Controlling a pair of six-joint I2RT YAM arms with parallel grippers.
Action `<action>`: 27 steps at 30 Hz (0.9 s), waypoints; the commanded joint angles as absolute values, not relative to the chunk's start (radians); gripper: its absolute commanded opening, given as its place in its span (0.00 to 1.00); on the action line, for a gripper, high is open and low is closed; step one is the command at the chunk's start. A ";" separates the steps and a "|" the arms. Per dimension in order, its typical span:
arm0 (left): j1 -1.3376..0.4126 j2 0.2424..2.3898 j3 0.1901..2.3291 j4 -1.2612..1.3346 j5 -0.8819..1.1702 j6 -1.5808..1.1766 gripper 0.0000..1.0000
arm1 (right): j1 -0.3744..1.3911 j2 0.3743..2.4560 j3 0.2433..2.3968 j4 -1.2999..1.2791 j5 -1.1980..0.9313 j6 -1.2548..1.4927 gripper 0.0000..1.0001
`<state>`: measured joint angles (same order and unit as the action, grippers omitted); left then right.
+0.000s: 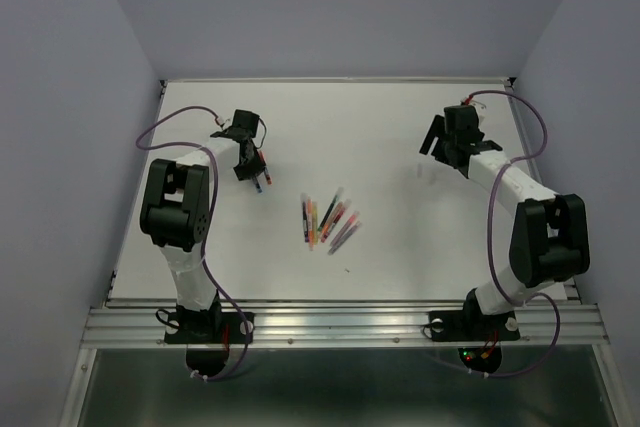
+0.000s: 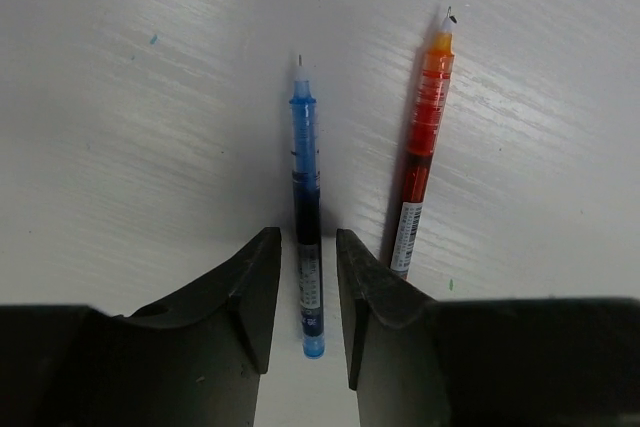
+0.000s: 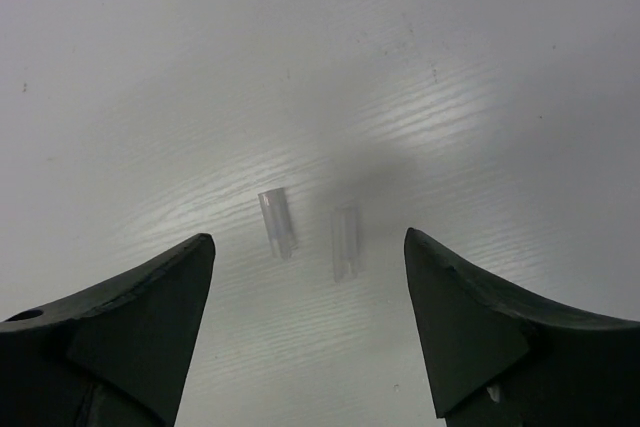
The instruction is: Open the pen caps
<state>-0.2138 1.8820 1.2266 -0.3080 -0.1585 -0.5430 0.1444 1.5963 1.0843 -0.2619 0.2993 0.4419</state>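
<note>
Two clear pen caps (image 3: 277,222) lie loose on the surface (image 1: 400,257), well to the right of the central pen cluster (image 1: 328,222), beyond the widely spread fingers of the right hand (image 3: 308,239). Left of the cluster lie two uncapped pens: one blue pen (image 2: 305,177) and one orange pen (image 2: 425,137). The left hand (image 2: 306,234) straddles the blue pen, narrowly parted, not pinching. The cluster holds roughly seven pens; they are too small to confirm any caps on them.

Risks, as judged:
- The left hand may drag or roll the blue pen on lifting.
- The pale caps could be knocked unnoticed — they barely show against the surface.
- Neighbouring pens in the cluster may shift when one is picked.
</note>
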 commanded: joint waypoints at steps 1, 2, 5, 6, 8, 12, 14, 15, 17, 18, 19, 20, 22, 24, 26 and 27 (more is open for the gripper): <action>-0.210 1.815 1.232 -0.310 -0.143 -0.523 0.41 | 0.140 1.528 1.078 -0.265 0.304 0.445 0.88; -0.212 1.801 1.229 -0.308 -0.141 -0.520 0.42 | 0.140 1.520 1.074 -0.264 0.299 0.445 0.91; -0.218 1.783 1.229 -0.322 -0.141 -0.520 0.51 | 0.140 1.493 1.068 -0.264 0.282 0.442 1.00; -0.219 1.773 1.229 -0.333 -0.141 -0.523 0.52 | 0.140 1.486 1.065 -0.265 0.278 0.440 1.00; -0.222 1.755 1.227 -0.345 -0.144 -0.529 0.52 | 0.140 1.457 1.057 -0.265 0.270 0.440 1.00; -0.235 1.679 1.190 -0.354 -0.133 -0.545 0.62 | 0.140 1.411 1.048 -0.273 0.258 0.439 1.00; -0.268 1.637 1.157 -0.357 -0.124 -0.548 0.76 | 0.140 1.394 1.039 -0.282 0.253 0.440 1.00; -0.287 1.602 1.148 -0.362 -0.121 -0.545 0.98 | 0.140 1.384 1.034 -0.285 0.252 0.443 1.00; -0.363 1.557 1.118 -0.382 -0.130 -0.545 0.99 | 0.140 1.362 1.019 -0.285 0.241 0.442 1.00; -0.389 1.546 1.108 -0.403 -0.139 -0.552 0.99 | 0.140 1.356 1.014 -0.285 0.238 0.442 1.00; -0.412 1.536 1.097 -0.413 -0.152 -0.560 0.99 | 0.140 1.347 1.011 -0.288 0.239 0.443 1.00; -0.432 1.523 1.065 -0.413 -0.141 -0.566 0.99 | 0.140 1.344 1.009 -0.288 0.238 0.445 1.00; -0.472 1.488 1.031 -0.399 -0.106 -0.583 0.99 | 0.140 1.339 1.008 -0.290 0.233 0.440 1.00; -0.492 1.471 0.996 -0.393 -0.100 -0.604 0.99 | 0.140 1.338 1.009 -0.298 0.226 0.437 1.00; -0.525 1.468 0.980 -0.400 -0.117 -0.621 0.99 | 0.140 1.336 1.008 -0.298 0.215 0.442 1.00; -0.543 1.473 0.968 -0.402 -0.121 -0.632 0.99 | 0.140 1.336 1.006 -0.296 0.212 0.440 1.00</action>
